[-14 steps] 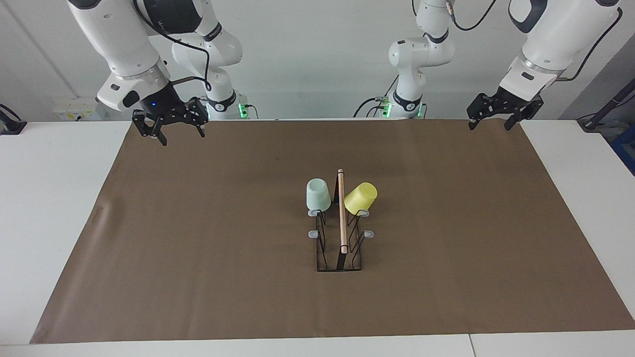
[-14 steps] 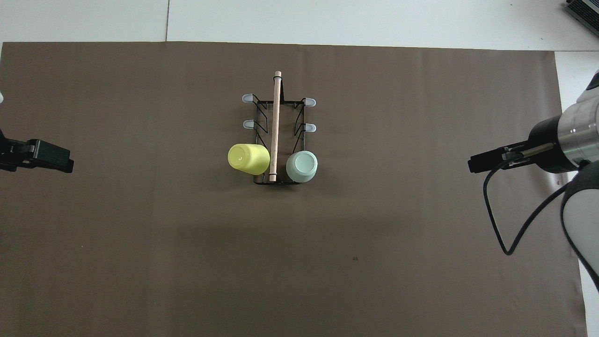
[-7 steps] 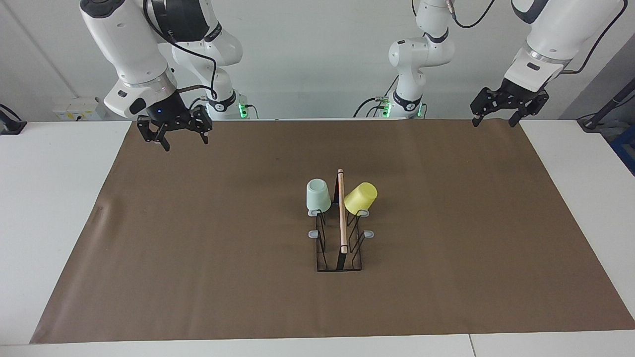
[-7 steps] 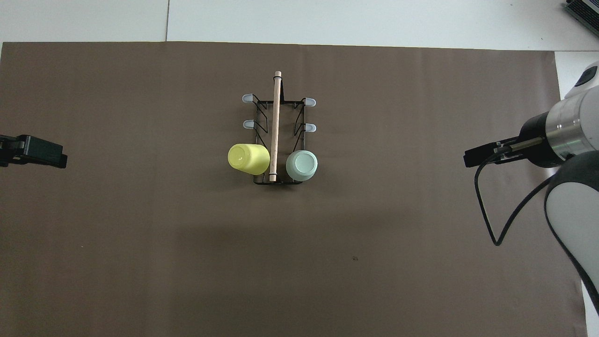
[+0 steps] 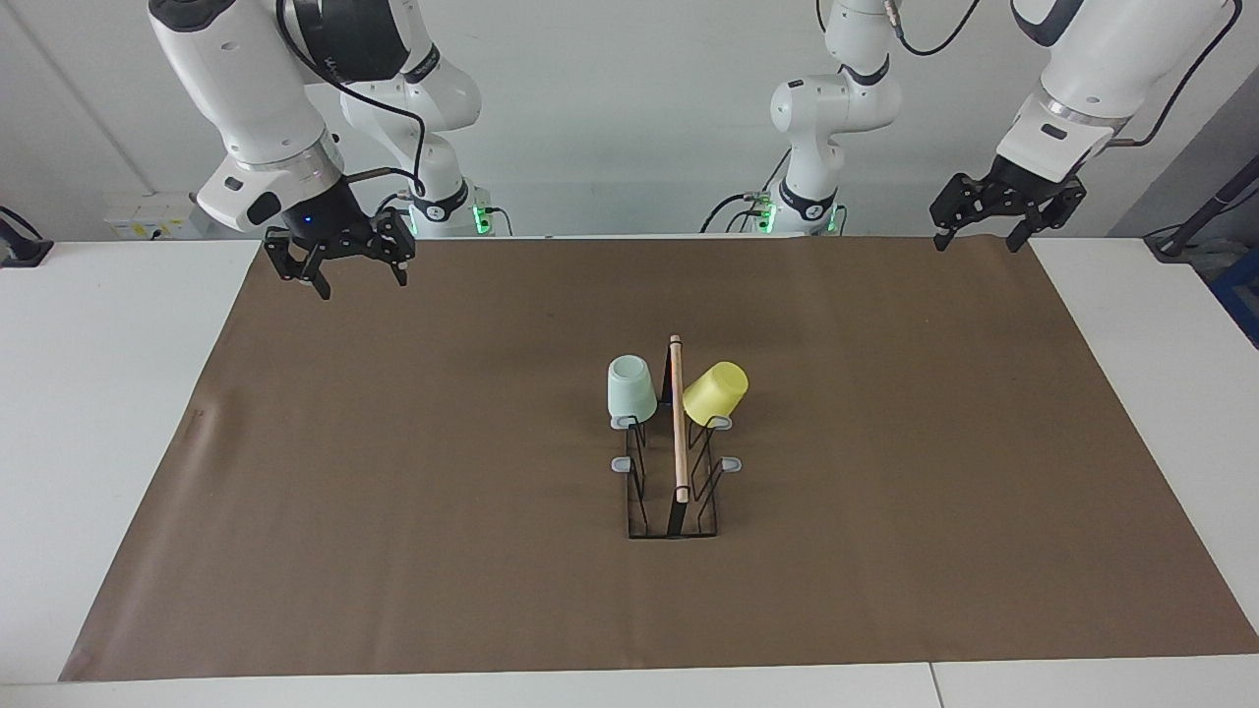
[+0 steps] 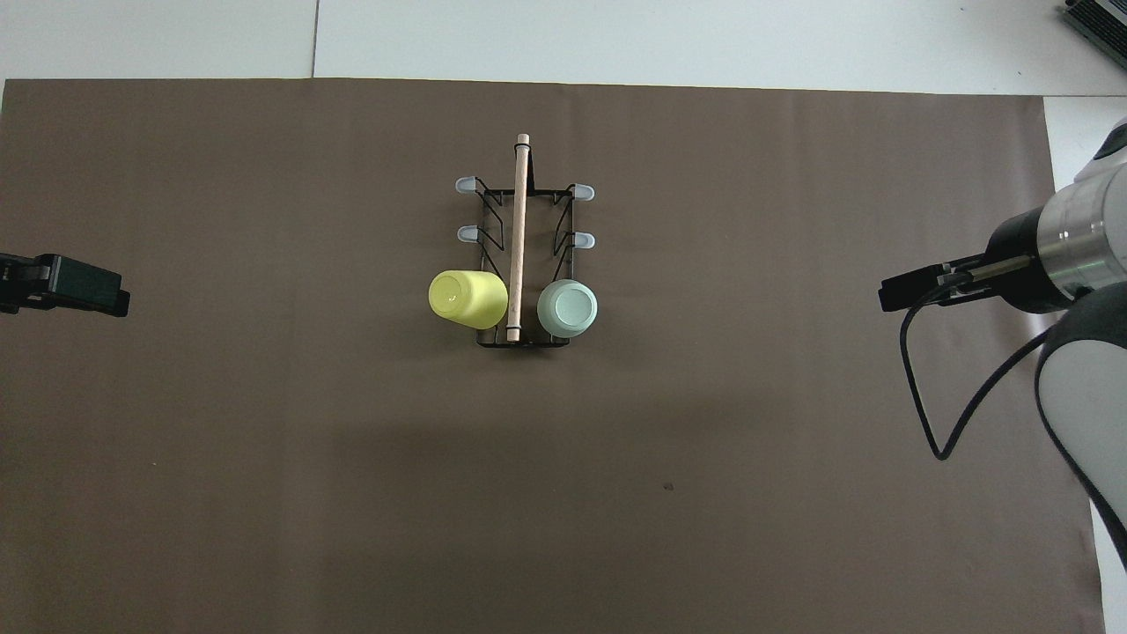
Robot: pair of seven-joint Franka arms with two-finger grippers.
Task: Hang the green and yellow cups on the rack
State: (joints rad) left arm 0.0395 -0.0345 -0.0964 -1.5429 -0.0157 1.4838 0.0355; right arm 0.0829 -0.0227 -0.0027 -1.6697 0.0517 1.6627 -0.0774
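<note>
Facing view, big to small: white table point(image 5: 108, 413) carries a brown mat point(image 5: 413, 472) covering most of it. Rack point(image 5: 674, 492) stands on the mat near its middle, a bit toward the edge farthest from the robots. Its long axis, marked by the wooden rod point(image 5: 677, 418) on top, runs straight from the robots' edge to the farthest one.

Both cups sit upside down on the pair of pegs at the rack's robot-side end, bases up, mouths down over the pegs. Green cup point(image 5: 629, 386) is on the right arm's side of the rod, close to upright. Yellow cup point(image 5: 716, 392) is on the left arm's side, tilted so its base leans away from the rod. The four other pegs point(image 6: 465, 233) are bare.

Right gripper point(image 5: 338, 272) hangs over the mat near its side edge at the right arm's end, fingers spread, holding nothing. Left gripper point(image 5: 978, 236) hangs over the mat near its other side edge, also spread, holding nothing. Both well apart from the rack.
</note>
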